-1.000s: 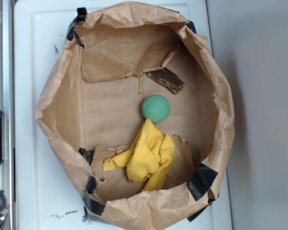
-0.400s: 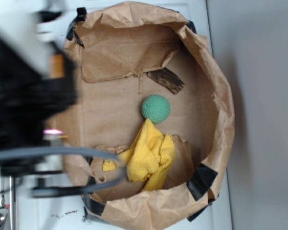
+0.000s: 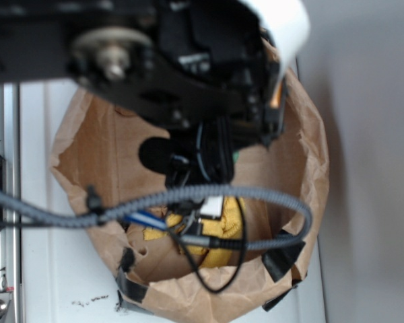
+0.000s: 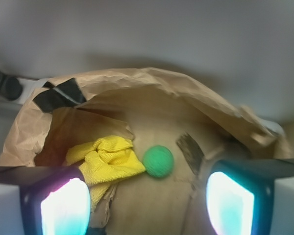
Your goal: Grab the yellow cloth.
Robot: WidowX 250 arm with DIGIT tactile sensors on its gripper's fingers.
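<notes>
The yellow cloth [image 4: 107, 160] lies crumpled on the floor of the brown paper bag [image 4: 152, 90], its right corner touching a round green ball [image 4: 158, 161]. From the wrist view my gripper [image 4: 147, 208] hangs above the bag floor, open, with its two glowing pads [image 4: 64, 206] wide apart and nothing between them. The cloth sits ahead and to the left, beyond the left pad. Seen from outside, my arm [image 3: 188, 74] covers most of the bag, and only patches of the cloth [image 3: 223, 225] show between cables.
The paper bag's crumpled walls [image 3: 310, 161] ring the work area, with black tape [image 4: 59, 95] at the corners. A dark piece of wood lies on the bag floor right of the ball. A grey cable [image 3: 188, 196] loops across the bag opening.
My arm has swung in from the left and now hangs over the bag, hiding the ball and most of the cloth in the exterior view. Cloth and ball have not moved.
</notes>
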